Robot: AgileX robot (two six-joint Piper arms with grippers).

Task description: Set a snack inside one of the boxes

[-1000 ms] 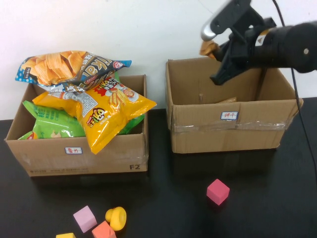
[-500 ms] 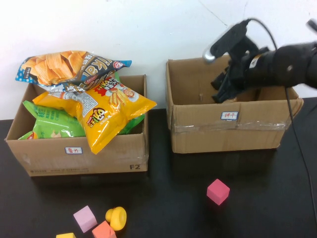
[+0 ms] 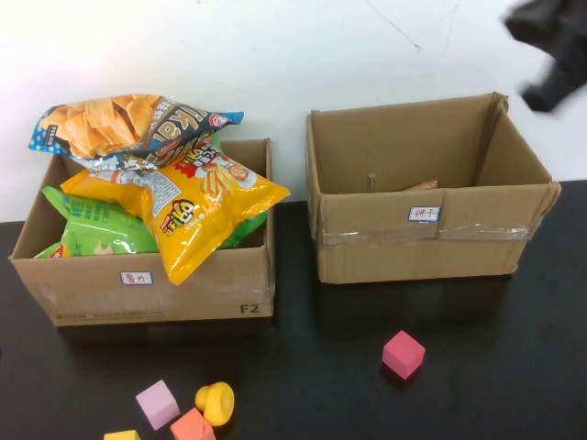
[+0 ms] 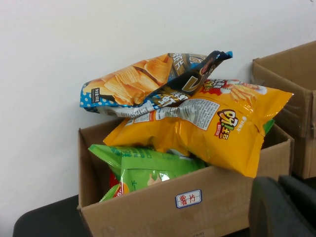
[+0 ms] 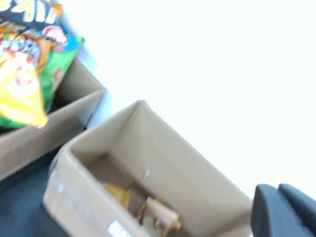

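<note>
The right cardboard box (image 3: pixel 367 240) holds a small tan snack packet (image 3: pixel 419 186), which lies on its floor; it also shows in the right wrist view (image 5: pixel 148 210). The left box (image 3: pixel 83 291) is piled with chip bags: a yellow one (image 3: pixel 197 215), a green one (image 3: pixel 101 229) and a blue-black one (image 3: pixel 128 124). My right gripper (image 3: pixel 548 48) is a dark blur raised above the right box's far right corner; in its wrist view it (image 5: pixel 279 212) is shut and empty. My left gripper (image 4: pixel 282 207) is shut and empty, raised in front of the left box (image 4: pixel 148 212).
Toy blocks lie on the black table in front of the boxes: a magenta cube (image 3: pixel 404 355), a pink cube (image 3: pixel 157 404), a yellow piece (image 3: pixel 215 402) and an orange-red block (image 3: pixel 192 426). A white wall stands close behind both boxes.
My right gripper was over and then low in the right box with a tan snack. It has now lifted out up and to the right, empty; the snack lies in the box.
</note>
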